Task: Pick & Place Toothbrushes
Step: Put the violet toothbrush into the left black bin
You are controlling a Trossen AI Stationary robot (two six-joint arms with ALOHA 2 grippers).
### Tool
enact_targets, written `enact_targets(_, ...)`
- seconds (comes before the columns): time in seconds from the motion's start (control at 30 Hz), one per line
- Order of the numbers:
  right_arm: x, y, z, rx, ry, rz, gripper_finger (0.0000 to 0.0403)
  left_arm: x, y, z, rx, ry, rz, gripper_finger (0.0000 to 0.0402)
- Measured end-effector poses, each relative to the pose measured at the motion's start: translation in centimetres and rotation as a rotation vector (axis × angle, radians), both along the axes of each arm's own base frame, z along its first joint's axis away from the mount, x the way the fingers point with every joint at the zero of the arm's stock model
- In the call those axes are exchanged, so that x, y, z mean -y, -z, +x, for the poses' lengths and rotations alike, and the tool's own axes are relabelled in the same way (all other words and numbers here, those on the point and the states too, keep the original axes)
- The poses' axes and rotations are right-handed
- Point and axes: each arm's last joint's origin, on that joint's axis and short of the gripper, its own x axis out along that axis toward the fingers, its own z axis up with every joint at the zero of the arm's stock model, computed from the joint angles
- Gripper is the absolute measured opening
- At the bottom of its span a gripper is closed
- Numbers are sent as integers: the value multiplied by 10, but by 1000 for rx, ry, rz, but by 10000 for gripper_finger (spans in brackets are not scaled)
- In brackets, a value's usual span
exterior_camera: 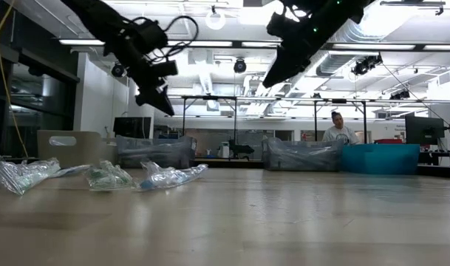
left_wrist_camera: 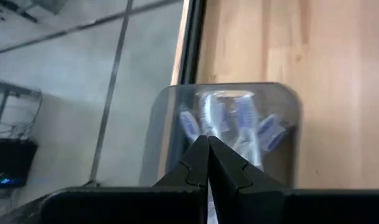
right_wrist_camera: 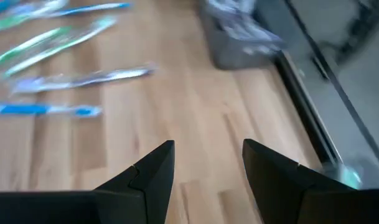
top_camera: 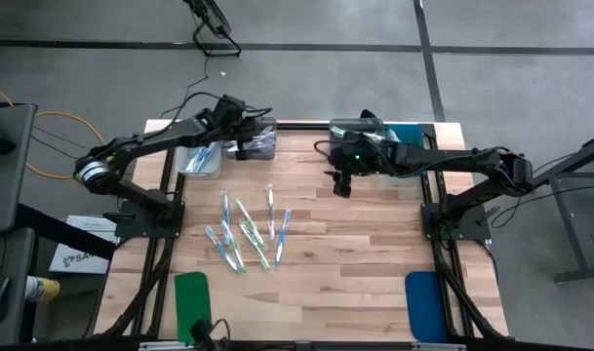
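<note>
From above, the wooden table [top_camera: 365, 234] carries a loose cluster of toothbrushes [top_camera: 248, 232] near its middle, about eight of them as far as can be counted, all lying flat in clear wrappers with blue or green accents. At the far edge of the table stand a clear bin [top_camera: 201, 160] with more brushes in it, a second clear bin [top_camera: 260, 143] just beside it, and toward the other far corner a grey bin [top_camera: 353, 130] next to a teal bin [top_camera: 410, 133]. One green pad [top_camera: 192, 299] and one blue pad [top_camera: 422, 302] lie at the near corners of the table. The left gripper [top_camera: 240, 148] hangs over the two clear bins, and the right gripper [top_camera: 341, 185] hangs over bare wood between the grey bin and the cluster. From table height, three or four wrapped brushes [exterior_camera: 169, 177] show on the table top, both arms hang well above it, and one person [exterior_camera: 340, 130] sits in the room beyond the table. The left wrist camera shows the left gripper [left_wrist_camera: 208, 163] with its jaws pressed together and nothing between them, above a clear bin [left_wrist_camera: 161, 130] holding several blue-tipped brushes. The right wrist camera shows the right gripper [right_wrist_camera: 208, 163] with jaws wide apart and empty over the table, five or so brushes [right_wrist_camera: 49, 74] lying beyond it.
</note>
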Motion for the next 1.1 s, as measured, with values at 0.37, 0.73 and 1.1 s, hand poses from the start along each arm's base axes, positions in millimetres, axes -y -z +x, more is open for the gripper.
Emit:
enact_targets(0.37,-19,13,2,-92,-30,85,183,31,10,-16,151,232,-146,0)
enact_targets(0.73,-21,44,-53,170,-32,234,183,69,16,6,82,261,-141,0)
enact_targets(1.1,-37,80,-110,526,-105,294,183,93,16,19,125,200,-193,0)
